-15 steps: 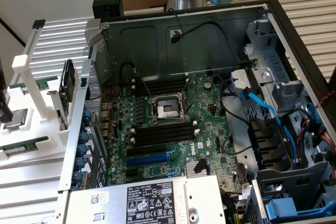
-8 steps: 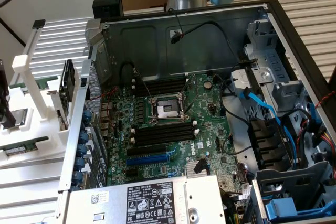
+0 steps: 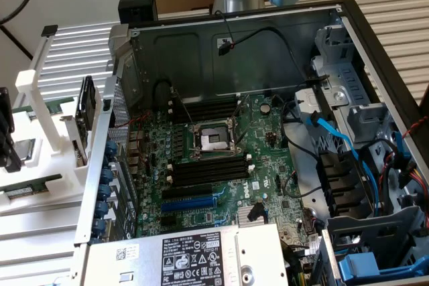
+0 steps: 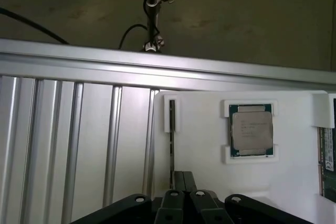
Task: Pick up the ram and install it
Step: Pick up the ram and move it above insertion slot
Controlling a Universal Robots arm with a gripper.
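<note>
ram [image 3: 30, 189] not picked. It's parked on its long edge in a slot of the white fixture [image 4: 210, 171], on the slatted table [image 4: 52, 145]. In the exterior view that's at 9 o'clock of the open PC case [image 3: 281, 41].

My read on why: standing on edge leaves the top edge up for a pinch from above, and a fixture right next to the case keeps the carry short.

Gripper [image 4: 184, 176] is lined up over the near end of that slot. Fingers are pressed together with nothing between them.

Processor chip [image 4: 252, 129] sits in its own pocket just beside the slot. Second green board [image 4: 328, 161] is beyond the chip.

Motherboard [image 3: 268, 165] lies flat in the case. Black memory slots [image 3: 208, 169] at 6 o'clock of the CPU socket [image 3: 211, 140] have no green stick standing in them.

Hard to read:
- From the wrist the ram is edge-on, just a thin dark line, so label and chips are hidden.
- Its near end runs under the fingers. Touching or just clear, can't tell.
- The exterior frame edge cuts off one end of the ram.
- The second board is clipped by the wrist frame edge.
</note>
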